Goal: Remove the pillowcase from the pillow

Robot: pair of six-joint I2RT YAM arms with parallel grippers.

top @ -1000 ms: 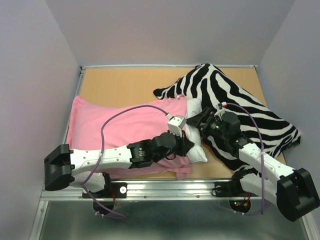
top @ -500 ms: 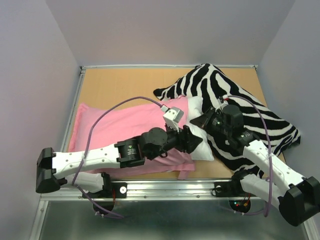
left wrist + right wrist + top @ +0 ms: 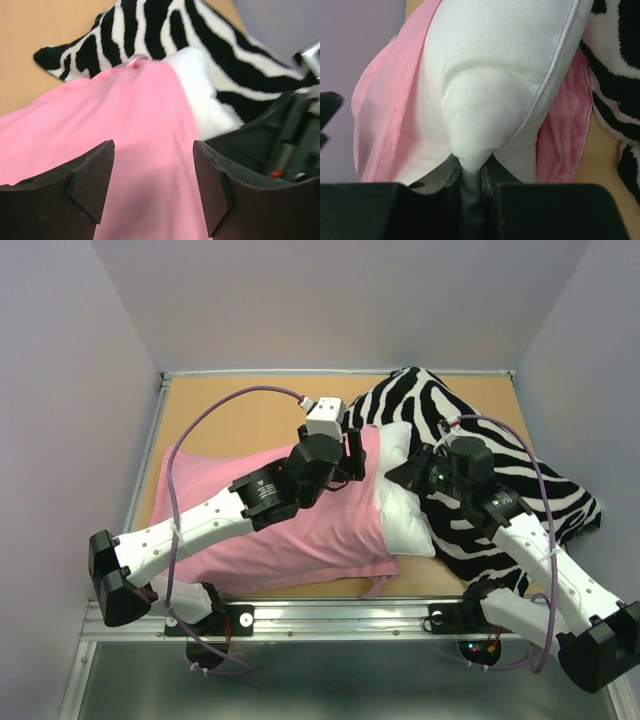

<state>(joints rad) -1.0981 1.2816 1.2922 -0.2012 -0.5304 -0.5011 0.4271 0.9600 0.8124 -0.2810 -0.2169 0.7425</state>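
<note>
The pink pillowcase (image 3: 290,525) lies across the left half of the table and still covers most of the white pillow (image 3: 402,512), whose right end sticks out of its opening. My left gripper (image 3: 352,455) is open and empty over the far part of the opening edge. In the left wrist view its jaws (image 3: 152,185) stand wide apart above pink fabric (image 3: 125,115), with the white pillow (image 3: 200,95) just beyond. My right gripper (image 3: 405,472) is shut on a pinch of the pillow's bare end (image 3: 471,167). The pillow (image 3: 495,75) bulges ahead of it, with the pillowcase (image 3: 385,110) on both sides.
A black-and-white zebra-striped cloth (image 3: 500,465) lies at the back right, under and behind my right arm and touching the white pillow. It also shows in both wrist views, left (image 3: 150,30) and right (image 3: 615,65). Bare wooden table (image 3: 230,405) lies at the back left. Grey walls close in three sides.
My left arm has swung from the near part of the pillowcase opening to its far part. The right gripper has kept its hold, and more of the white pillow end now shows.
</note>
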